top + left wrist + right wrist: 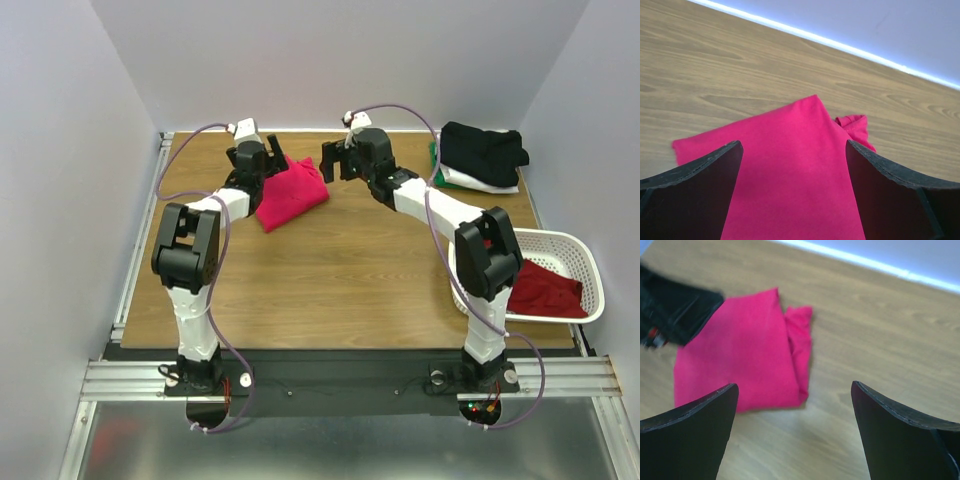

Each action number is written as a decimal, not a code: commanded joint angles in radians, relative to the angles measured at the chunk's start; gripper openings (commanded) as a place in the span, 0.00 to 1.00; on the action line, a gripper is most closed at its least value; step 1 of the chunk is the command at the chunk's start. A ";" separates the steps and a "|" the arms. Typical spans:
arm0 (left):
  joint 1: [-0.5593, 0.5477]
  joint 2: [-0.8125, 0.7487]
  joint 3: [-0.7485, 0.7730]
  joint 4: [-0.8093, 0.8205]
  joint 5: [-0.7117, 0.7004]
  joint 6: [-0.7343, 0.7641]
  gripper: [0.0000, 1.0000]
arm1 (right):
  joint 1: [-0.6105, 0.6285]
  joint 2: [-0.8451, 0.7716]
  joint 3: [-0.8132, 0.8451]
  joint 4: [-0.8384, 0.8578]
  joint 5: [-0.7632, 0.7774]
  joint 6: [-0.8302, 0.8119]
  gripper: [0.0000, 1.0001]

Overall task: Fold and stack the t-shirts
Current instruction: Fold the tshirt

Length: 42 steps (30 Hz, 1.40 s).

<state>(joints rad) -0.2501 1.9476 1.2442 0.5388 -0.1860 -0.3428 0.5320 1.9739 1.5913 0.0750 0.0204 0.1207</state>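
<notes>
- Wood-grain table (350, 280), pale walls around; toward its far side lies the bright pink t-shirt (292, 192), folded into a compact packet.
- Left gripper (266, 160) hovers over the pink shirt's left edge, jaws wide, holding nothing.
- Right gripper (333, 162) hangs just right of the pink shirt, equally wide and empty.
- Well right of the pink shirt sits the folded stack (483, 152), black on top.
- Further right and nearer, a darker red t-shirt (545, 290) lies crumpled in the white basket (572, 243).
- Folding looks finished; next, I judge, the packet goes onto the stack, pinched through every layer so it stays folded.
</notes>
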 commanded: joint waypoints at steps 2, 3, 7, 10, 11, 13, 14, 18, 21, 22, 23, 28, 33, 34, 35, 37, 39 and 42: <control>-0.021 0.082 0.155 -0.048 0.056 0.031 0.96 | 0.010 -0.058 -0.086 0.049 -0.037 0.033 1.00; -0.023 0.094 0.164 -0.069 0.057 0.030 0.96 | 0.010 -0.064 -0.102 0.054 -0.028 0.040 1.00; -0.044 0.126 0.166 -0.134 0.042 0.034 0.96 | 0.003 -0.105 -0.217 0.146 0.018 0.082 1.00; -0.055 0.134 0.161 -0.161 0.033 0.044 0.96 | -0.006 -0.141 -0.277 0.169 0.000 0.109 1.00; -0.063 0.137 0.152 -0.166 0.026 0.045 0.96 | -0.006 -0.151 -0.307 0.181 -0.004 0.115 1.00; -0.069 0.143 0.147 -0.175 0.034 0.047 0.96 | -0.010 -0.182 -0.333 0.192 -0.011 0.122 1.00; -0.072 0.146 0.147 -0.187 0.037 0.045 0.96 | -0.015 -0.191 -0.350 0.204 -0.013 0.123 1.00; -0.113 0.148 0.135 -0.201 0.033 0.065 0.96 | -0.052 -0.210 -0.408 0.229 -0.082 0.157 1.00; -0.136 0.146 0.115 -0.201 0.049 0.067 0.97 | -0.099 -0.227 -0.444 0.252 -0.158 0.194 1.00; -0.143 0.143 0.106 -0.200 0.054 0.065 0.96 | -0.116 -0.234 -0.456 0.259 -0.172 0.198 1.00; -0.152 0.140 0.084 -0.194 0.056 0.062 0.97 | -0.124 -0.245 -0.479 0.270 -0.184 0.203 1.00; -0.201 0.117 -0.011 -0.160 0.063 0.054 0.96 | -0.153 -0.265 -0.514 0.282 -0.250 0.226 1.00; -0.261 0.062 -0.127 -0.096 0.069 0.039 0.95 | -0.159 -0.264 -0.547 0.299 -0.289 0.253 1.00; -0.271 0.048 -0.144 -0.085 0.069 0.041 0.95 | -0.159 -0.253 -0.550 0.304 -0.296 0.260 1.00; -0.284 0.021 -0.173 -0.070 0.068 0.042 0.95 | -0.162 -0.244 -0.553 0.308 -0.303 0.266 1.00; -0.308 -0.012 -0.201 -0.057 0.074 0.051 0.95 | -0.167 -0.234 -0.565 0.313 -0.321 0.284 1.00; -0.317 -0.074 -0.238 -0.050 0.091 0.059 0.95 | -0.179 -0.233 -0.582 0.321 -0.336 0.292 1.00; -0.319 -0.174 -0.298 -0.020 0.143 0.051 0.95 | -0.194 -0.244 -0.600 0.327 -0.367 0.298 1.00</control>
<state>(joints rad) -0.5652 1.9034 1.0042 0.5049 -0.1078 -0.2825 0.3611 1.7584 1.0168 0.3317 -0.2886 0.3931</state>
